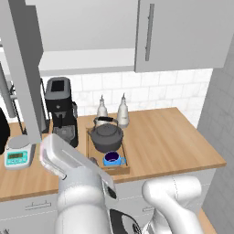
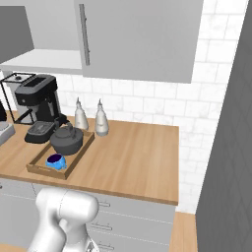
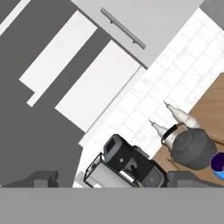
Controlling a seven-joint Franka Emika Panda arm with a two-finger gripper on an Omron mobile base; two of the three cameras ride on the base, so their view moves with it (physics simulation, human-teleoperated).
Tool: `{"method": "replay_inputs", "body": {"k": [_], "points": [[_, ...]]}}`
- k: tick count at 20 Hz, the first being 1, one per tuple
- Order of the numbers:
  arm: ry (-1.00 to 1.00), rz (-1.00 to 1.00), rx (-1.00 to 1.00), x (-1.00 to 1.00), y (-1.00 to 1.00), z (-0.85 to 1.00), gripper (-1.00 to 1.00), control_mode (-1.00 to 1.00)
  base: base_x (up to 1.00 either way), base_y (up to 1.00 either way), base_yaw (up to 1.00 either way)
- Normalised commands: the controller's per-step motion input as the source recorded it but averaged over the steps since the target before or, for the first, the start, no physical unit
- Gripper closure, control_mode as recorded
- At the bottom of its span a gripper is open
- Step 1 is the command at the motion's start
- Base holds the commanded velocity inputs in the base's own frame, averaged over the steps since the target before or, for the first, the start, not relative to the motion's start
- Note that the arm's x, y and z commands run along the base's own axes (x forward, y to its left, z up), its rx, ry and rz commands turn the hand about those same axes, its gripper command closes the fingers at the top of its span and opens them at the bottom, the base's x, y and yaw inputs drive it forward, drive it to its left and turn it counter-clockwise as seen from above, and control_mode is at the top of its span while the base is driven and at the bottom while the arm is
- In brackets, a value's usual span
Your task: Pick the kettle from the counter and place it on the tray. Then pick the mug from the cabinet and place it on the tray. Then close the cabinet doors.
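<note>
The dark grey kettle (image 1: pixel 106 136) (image 2: pixel 66 140) stands at the back of the wooden tray (image 1: pixel 125 167) (image 2: pixel 78 152) on the counter (image 1: pixel 169 137). In front of it in the same tray sits the blue mug (image 1: pixel 112 159) (image 2: pixel 55 161). The cabinet's left door (image 1: pixel 20 68) is swung open, baring the pale shelf (image 1: pixel 87 59) (image 3: pixel 98 83). Its right door (image 1: pixel 183 32) (image 2: pixel 138 39) is shut. My gripper (image 3: pixel 113 181) hangs open and empty, high over the counter's left part. The hand view looks at the cabinet, with the kettle (image 3: pixel 192 146) and mug (image 3: pixel 218 164) at its lower right.
A black coffee machine (image 1: pixel 59 109) (image 2: pixel 39 106) (image 3: pixel 131 164) stands left of the tray. Two pale bottles (image 1: pixel 122 109) (image 2: pixel 101 118) stand behind the tray against the tiled wall. A kitchen scale (image 1: pixel 18 155) lies at the left. A grey wall (image 1: pixel 219 114) bounds the counter's right end.
</note>
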Motion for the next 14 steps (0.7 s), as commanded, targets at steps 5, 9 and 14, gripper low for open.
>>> {"method": "replay_inputs", "body": {"k": [5, 9, 14], "points": [[-0.02, -0.11, 0.00, 0.00, 0.64, -0.17, -1.00, -1.00, 0.00, 0.00, 0.00], [-0.06, -0.14, 0.00, 0.09, 0.68, -0.05, -1.00, -1.00, 0.00, 0.00, 0.00], [-0.05, -0.15, 0.00, 0.25, 0.87, -0.21, -1.00, -1.00, 0.00, 0.00, 0.00]]}}
